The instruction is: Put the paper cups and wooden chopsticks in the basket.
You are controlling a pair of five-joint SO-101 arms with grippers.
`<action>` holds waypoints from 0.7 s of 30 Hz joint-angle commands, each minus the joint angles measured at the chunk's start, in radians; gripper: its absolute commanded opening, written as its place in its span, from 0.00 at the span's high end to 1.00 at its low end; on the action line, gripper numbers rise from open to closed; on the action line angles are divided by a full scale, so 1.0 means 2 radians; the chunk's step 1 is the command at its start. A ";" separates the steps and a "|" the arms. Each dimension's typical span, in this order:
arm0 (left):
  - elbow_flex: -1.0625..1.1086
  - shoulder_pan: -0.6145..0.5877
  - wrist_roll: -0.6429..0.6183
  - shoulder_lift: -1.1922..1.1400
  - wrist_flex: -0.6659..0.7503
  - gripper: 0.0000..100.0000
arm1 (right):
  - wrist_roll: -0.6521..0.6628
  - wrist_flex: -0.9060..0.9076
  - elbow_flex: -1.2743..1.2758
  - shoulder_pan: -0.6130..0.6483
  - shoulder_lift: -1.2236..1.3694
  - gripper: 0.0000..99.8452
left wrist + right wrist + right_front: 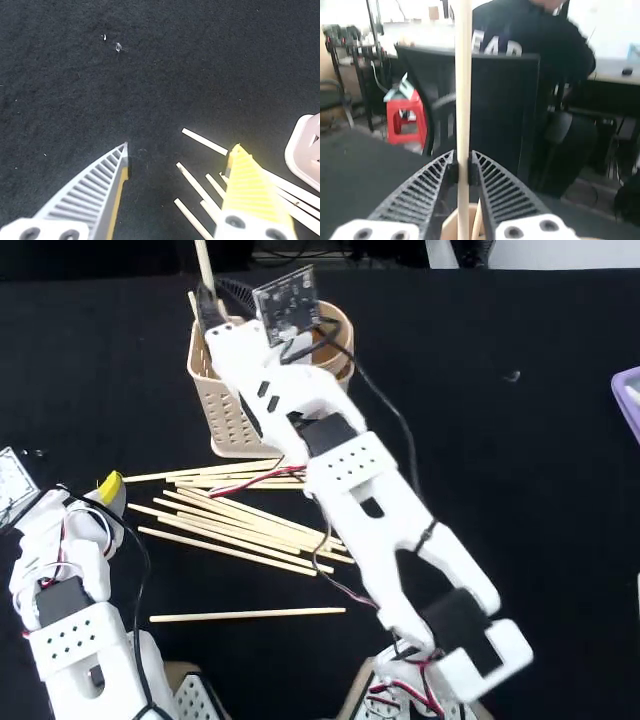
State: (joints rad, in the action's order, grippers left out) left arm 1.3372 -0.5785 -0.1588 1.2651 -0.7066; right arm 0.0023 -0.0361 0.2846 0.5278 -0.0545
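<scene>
black tabletop [520, 540], dark office chair [495, 95], red stool [402, 117]

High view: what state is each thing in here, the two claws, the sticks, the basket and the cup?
Right gripper: shut on the held chopstick.
Held chopstick: upright, at the basket.
Left gripper: open, empty.
Loose chopsticks: lying flat on the table.
Basket: upright.
Paper cup: upright, partly hidden by the arm.

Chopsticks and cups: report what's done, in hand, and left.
Done: one paper cup appears to sit in the basket. In hand: right gripper clamps one chopstick upright above it. Remaining: the chopstick pile on the table; left gripper open beside it.
</scene>
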 commanded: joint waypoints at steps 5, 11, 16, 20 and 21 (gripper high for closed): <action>-0.013 0.005 -0.002 0.008 0.011 0.69 | 0.001 -0.008 -0.026 -0.005 0.024 0.99; -0.013 0.005 -0.002 0.008 0.011 0.69 | 0.002 0.097 -0.027 0.020 0.002 0.86; -0.013 0.005 -0.002 0.008 0.011 0.69 | 0.001 0.147 -0.039 0.031 -0.054 0.83; -0.013 0.005 -0.002 0.008 0.011 0.69 | 0.001 0.209 -0.041 0.034 -0.138 0.88; -0.013 0.005 -0.002 0.008 0.011 0.69 | 0.001 0.236 -0.040 0.034 -0.165 0.88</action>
State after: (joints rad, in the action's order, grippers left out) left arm 1.3372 -0.5785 -0.1588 1.2651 -0.7066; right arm 0.0038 0.3337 0.2846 0.5800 -0.2094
